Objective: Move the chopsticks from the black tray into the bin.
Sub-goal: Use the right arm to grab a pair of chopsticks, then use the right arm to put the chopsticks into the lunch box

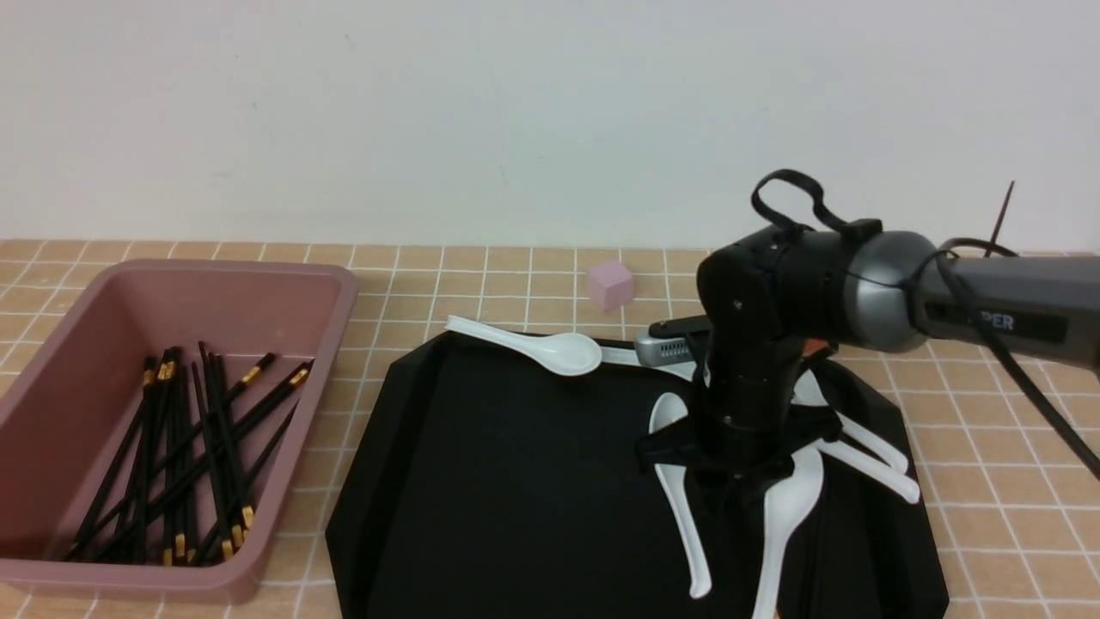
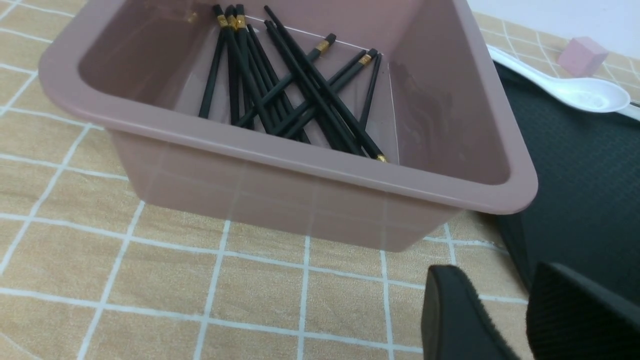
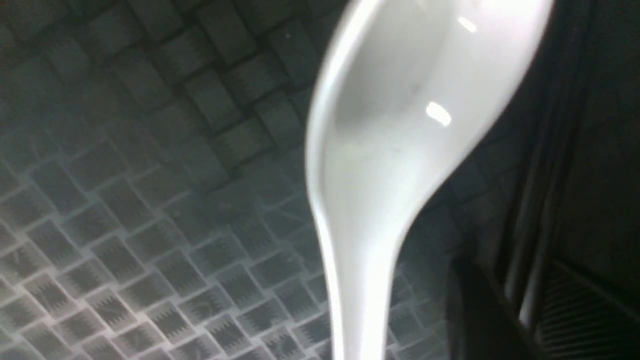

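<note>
The black tray (image 1: 516, 481) lies in the middle of the tiled table. My right gripper (image 1: 735, 481) points down onto its right part, among white spoons. In the right wrist view the gripper (image 3: 525, 300) is closed on thin black chopsticks (image 3: 530, 260) just above the tray floor (image 3: 150, 200), next to a white spoon (image 3: 390, 150). The pink bin (image 1: 284, 284) stands at the left with several chopsticks (image 1: 189, 456) inside. My left gripper (image 2: 505, 320) is open and empty above the table in front of the bin (image 2: 300, 165), out of the front view.
Several white spoons (image 1: 799, 507) lie on the tray's right half, and one (image 1: 537, 344) rests across its far rim. A small pink cube (image 1: 611, 284) sits behind the tray. A wall closes the far side of the table.
</note>
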`<state>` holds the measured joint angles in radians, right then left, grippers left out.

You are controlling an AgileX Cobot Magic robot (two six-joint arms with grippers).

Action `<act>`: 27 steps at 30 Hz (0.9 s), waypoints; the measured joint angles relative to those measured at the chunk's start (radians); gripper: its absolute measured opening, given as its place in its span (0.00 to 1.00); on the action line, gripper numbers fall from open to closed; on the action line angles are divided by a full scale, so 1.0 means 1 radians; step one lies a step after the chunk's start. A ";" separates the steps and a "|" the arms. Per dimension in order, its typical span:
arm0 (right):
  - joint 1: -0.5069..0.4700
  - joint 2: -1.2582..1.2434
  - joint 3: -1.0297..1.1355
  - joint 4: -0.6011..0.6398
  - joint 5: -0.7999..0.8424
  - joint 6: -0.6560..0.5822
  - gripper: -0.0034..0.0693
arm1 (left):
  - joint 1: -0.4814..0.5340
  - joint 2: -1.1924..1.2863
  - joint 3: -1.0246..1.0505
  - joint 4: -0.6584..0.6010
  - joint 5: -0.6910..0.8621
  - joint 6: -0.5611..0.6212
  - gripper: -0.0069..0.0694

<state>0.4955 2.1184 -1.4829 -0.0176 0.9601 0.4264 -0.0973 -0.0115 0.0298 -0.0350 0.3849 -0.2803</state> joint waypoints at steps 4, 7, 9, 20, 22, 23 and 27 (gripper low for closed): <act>0.004 0.001 0.000 -0.019 -0.001 0.016 0.21 | 0.000 0.000 0.000 0.000 0.000 0.000 0.40; 0.005 0.001 -0.001 -0.030 0.000 0.019 0.21 | 0.000 0.000 0.000 0.000 0.000 0.000 0.40; 0.005 -0.006 -0.002 -0.032 0.003 0.020 0.21 | 0.000 0.000 0.000 0.000 0.000 0.000 0.40; 0.005 -0.162 0.026 -0.079 0.134 0.000 0.21 | 0.000 0.000 0.000 0.000 0.000 0.000 0.40; 0.005 -0.202 0.026 -0.079 0.132 0.000 0.21 | 0.000 0.000 0.000 0.000 0.000 0.000 0.40; 0.005 -0.220 0.026 -0.076 0.131 0.000 0.21 | 0.000 0.000 0.000 0.000 0.000 0.000 0.40; 0.005 -0.298 0.026 -0.027 0.097 0.000 0.21 | 0.000 0.000 0.000 0.000 0.000 0.000 0.40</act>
<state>0.5004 1.8199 -1.4564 -0.0447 1.0573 0.4260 -0.0973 -0.0115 0.0298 -0.0350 0.3849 -0.2803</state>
